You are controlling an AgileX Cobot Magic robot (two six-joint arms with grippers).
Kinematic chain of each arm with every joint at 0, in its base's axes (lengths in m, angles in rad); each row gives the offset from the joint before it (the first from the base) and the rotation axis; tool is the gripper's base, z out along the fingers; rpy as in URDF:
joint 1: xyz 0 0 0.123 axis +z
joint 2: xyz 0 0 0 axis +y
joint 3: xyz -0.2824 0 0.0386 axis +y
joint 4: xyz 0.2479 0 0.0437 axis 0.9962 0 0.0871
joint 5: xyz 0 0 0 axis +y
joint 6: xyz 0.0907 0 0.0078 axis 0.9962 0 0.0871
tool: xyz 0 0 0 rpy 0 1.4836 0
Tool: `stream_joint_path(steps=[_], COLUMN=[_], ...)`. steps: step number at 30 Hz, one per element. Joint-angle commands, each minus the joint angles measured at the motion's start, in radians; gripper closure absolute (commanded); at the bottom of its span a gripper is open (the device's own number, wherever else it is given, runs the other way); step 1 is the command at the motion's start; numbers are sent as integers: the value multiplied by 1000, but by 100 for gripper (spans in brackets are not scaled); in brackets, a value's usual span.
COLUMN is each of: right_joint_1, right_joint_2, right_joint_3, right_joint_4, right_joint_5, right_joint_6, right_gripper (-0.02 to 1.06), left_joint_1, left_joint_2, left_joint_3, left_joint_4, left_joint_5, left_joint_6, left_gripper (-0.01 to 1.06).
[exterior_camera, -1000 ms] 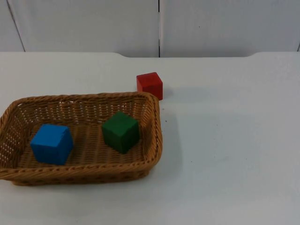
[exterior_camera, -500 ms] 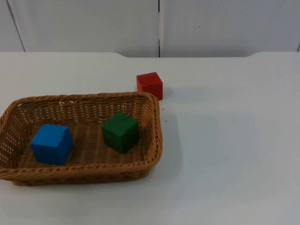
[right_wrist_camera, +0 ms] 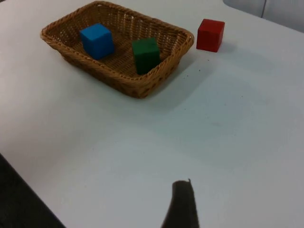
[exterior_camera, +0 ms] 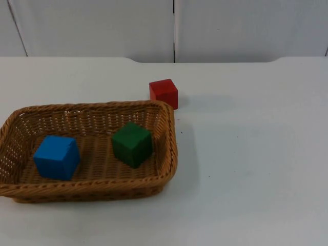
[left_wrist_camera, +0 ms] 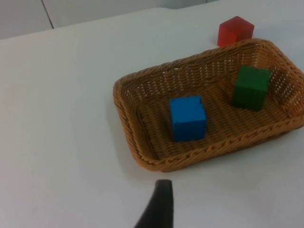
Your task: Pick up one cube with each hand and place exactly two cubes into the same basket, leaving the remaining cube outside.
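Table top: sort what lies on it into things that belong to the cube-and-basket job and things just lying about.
Belongs to the job:
- wicker basket
- blue cube, in the basket
- green cube, in the basket
- red cube, on the table behind the basket's far right corner

Just lying about:
- nothing; the rest is the white table and the grey partition wall

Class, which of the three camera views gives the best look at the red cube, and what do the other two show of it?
The right wrist view: the red cube stands alone on the white table, clear of the basket. In the top view it stands just behind the basket's far corner. In the left wrist view it sits beyond the far rim.
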Motion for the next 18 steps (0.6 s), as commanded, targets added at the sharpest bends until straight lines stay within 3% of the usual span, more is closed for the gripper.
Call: stream_joint_path(steps=[1, 18], right_joint_1=[-1, -1], right_joint_2=[-4, -4], right_joint_3=[7, 7], right_joint_4=[14, 12], right_joint_5=[1, 1], right_joint_6=[-20, -20], right_gripper=[43, 43], left_joint_1=[3, 3], left_joint_2=[-3, -3], left_joint_3=[5, 5], left_joint_4=[8, 10], left_joint_5=[-11, -11], left_joint_6=[-6, -6], left_gripper=[26, 26])
